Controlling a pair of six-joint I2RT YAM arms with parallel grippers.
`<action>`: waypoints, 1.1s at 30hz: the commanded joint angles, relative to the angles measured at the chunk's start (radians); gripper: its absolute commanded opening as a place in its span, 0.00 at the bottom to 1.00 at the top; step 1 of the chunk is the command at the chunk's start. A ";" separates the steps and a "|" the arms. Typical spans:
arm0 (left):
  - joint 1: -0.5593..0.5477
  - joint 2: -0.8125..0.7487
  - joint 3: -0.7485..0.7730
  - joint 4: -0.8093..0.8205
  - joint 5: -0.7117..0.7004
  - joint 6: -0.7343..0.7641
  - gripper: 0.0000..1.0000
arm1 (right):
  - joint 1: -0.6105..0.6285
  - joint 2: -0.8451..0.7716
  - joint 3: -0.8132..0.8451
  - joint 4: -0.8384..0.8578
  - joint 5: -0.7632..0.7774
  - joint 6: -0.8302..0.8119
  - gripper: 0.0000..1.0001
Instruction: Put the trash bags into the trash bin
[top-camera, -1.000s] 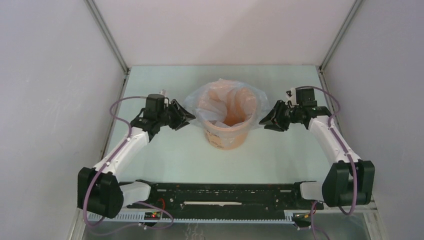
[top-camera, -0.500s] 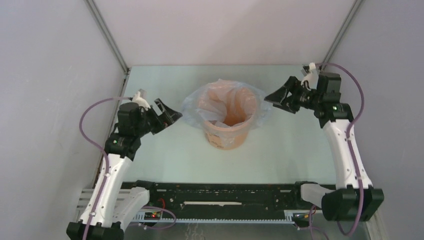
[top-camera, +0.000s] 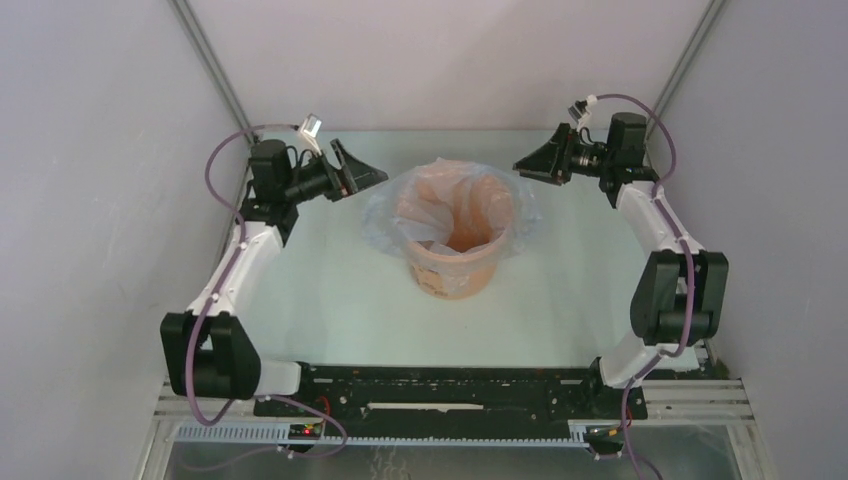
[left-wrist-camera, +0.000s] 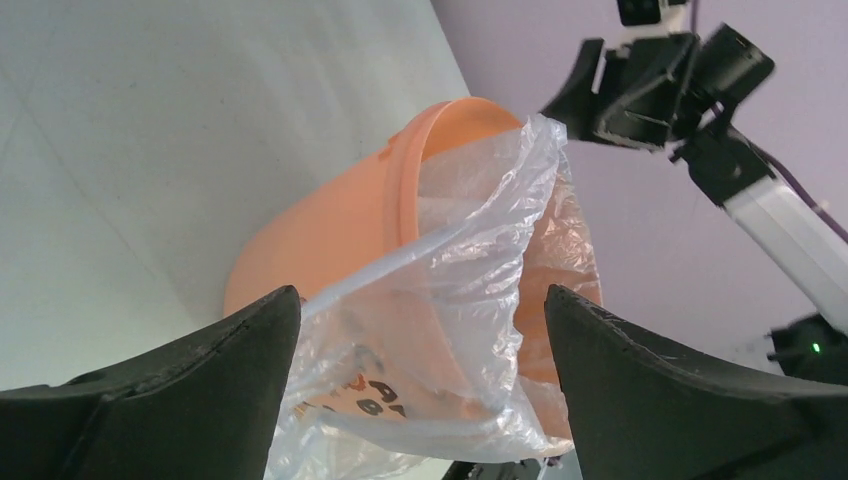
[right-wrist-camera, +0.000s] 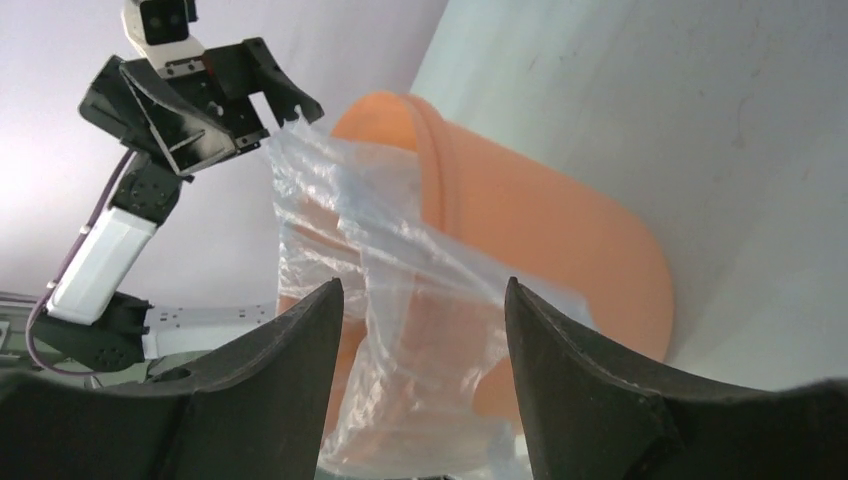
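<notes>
The orange trash bin (top-camera: 455, 270) stands upright mid-table. The translucent pale trash bag (top-camera: 385, 215) lines its inside and drapes over the rim on both sides. My left gripper (top-camera: 362, 172) is open and empty, raised to the bin's upper left, apart from the bag. My right gripper (top-camera: 532, 160) is open and empty, raised to the bin's upper right. In the left wrist view the bin (left-wrist-camera: 330, 230) and bag (left-wrist-camera: 470, 290) show between the open fingers (left-wrist-camera: 200, 390). In the right wrist view the bin (right-wrist-camera: 560, 230) and bag (right-wrist-camera: 400, 330) show beyond the open fingers (right-wrist-camera: 590, 390).
Pale green tabletop (top-camera: 330, 300) enclosed by grey walls on the left, back and right, with metal corner posts (top-camera: 215, 75). The black arm-mount rail (top-camera: 440, 385) runs along the near edge.
Both arms have risen and swung back toward the far corners, away from the bin's sides. Both grippers stay open. The bag and bin have not moved.
</notes>
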 joint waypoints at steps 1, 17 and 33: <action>0.022 0.083 0.077 0.178 0.186 0.018 0.97 | -0.013 0.085 0.127 0.005 -0.096 -0.115 0.70; -0.009 0.374 -0.025 1.043 0.367 -0.624 0.85 | 0.026 0.241 0.155 0.073 -0.211 -0.043 0.75; -0.029 0.233 -0.067 0.406 0.185 -0.063 0.87 | 0.069 0.225 0.111 0.015 -0.186 -0.084 0.56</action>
